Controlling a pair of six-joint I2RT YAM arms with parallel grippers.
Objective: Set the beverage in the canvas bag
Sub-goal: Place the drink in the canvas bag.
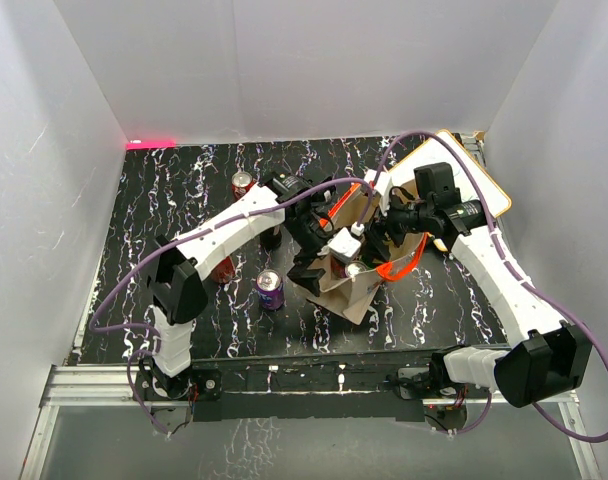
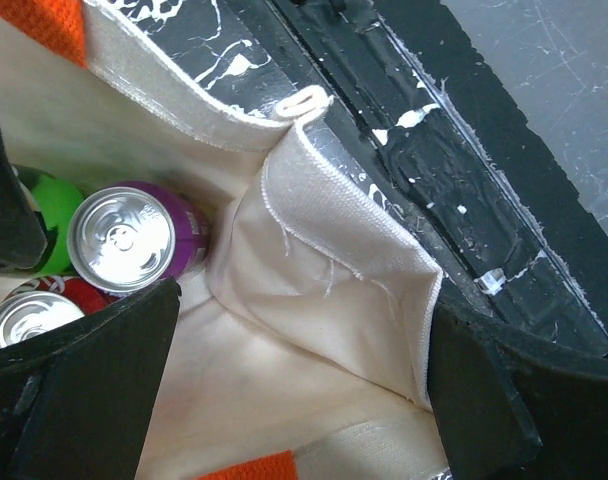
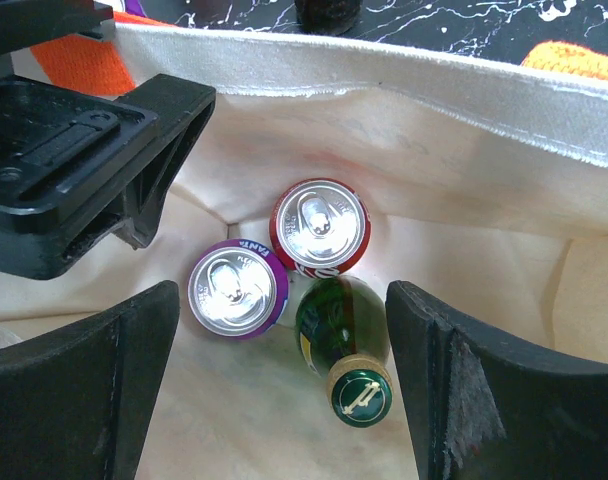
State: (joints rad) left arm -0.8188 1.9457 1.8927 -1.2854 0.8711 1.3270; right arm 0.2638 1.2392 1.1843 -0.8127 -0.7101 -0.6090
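The beige canvas bag [image 1: 356, 295] stands open mid-table, its orange handle [image 1: 399, 268] hanging to the right. Both grippers hover over its mouth. In the right wrist view a purple can [image 3: 237, 290], a red can [image 3: 319, 225] and a green bottle [image 3: 346, 345] stand on the bag's floor. My right gripper [image 3: 284, 385] is open above them, holding nothing. My left gripper [image 2: 299, 385] is open too, with the bag's inner wall [image 2: 324, 300] below it. The purple can [image 2: 134, 240] shows beside its left finger.
On the table left of the bag stand a purple can [image 1: 270, 289], a red can [image 1: 242, 184] and another red can [image 1: 222, 268] half hidden by the left arm. A white board [image 1: 474, 170] lies at the back right. White walls enclose the table.
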